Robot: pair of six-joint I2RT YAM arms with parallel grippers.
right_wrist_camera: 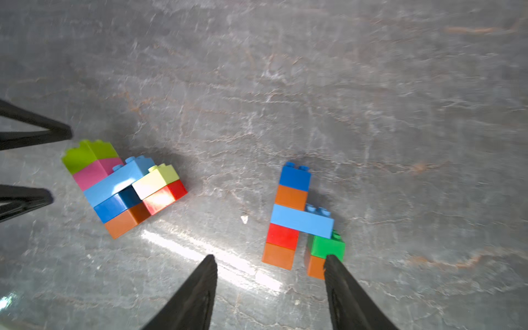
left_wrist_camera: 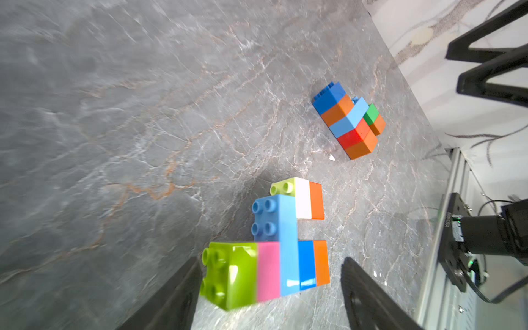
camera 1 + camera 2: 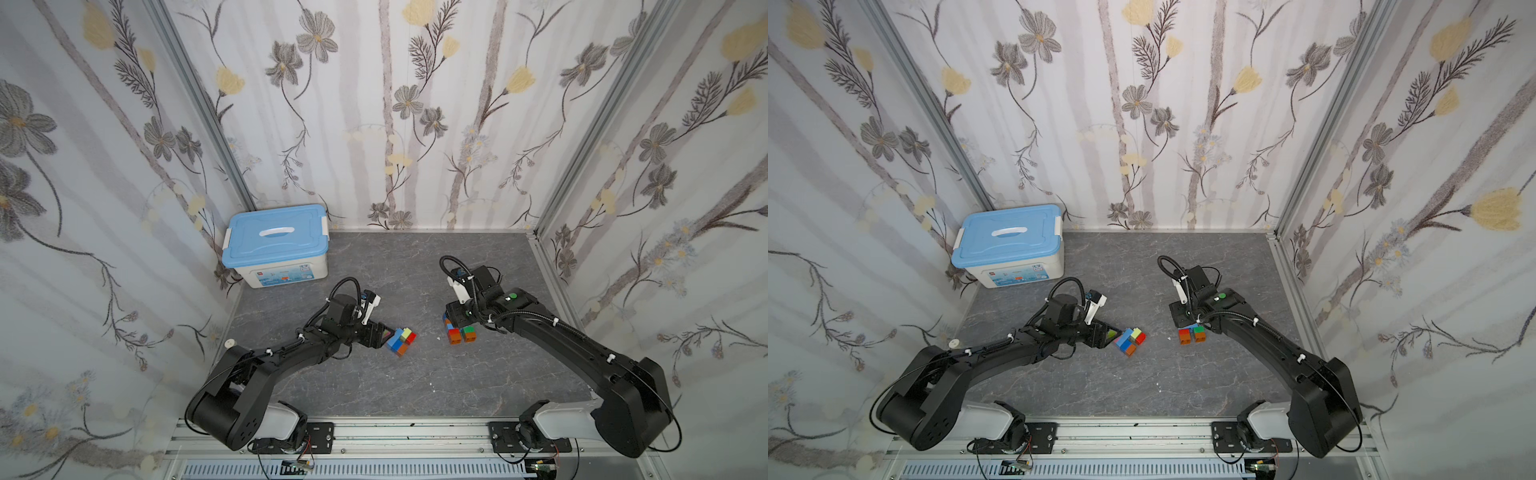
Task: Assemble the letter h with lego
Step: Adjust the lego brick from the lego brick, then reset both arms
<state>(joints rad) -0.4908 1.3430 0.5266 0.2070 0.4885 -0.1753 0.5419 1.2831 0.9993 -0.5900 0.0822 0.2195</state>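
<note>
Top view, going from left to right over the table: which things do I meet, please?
storage box → lego piece with lime and pink bricks → white speck → lego piece with green and orange bricks

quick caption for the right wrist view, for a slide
Right hand open over a lego h, a second lego h beside it on the grey table.

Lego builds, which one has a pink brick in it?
The lime-ended build at the left gripper, with a pink brick beside the lime one. The other build, by the right gripper, shows only blue, orange, red and green.
</note>
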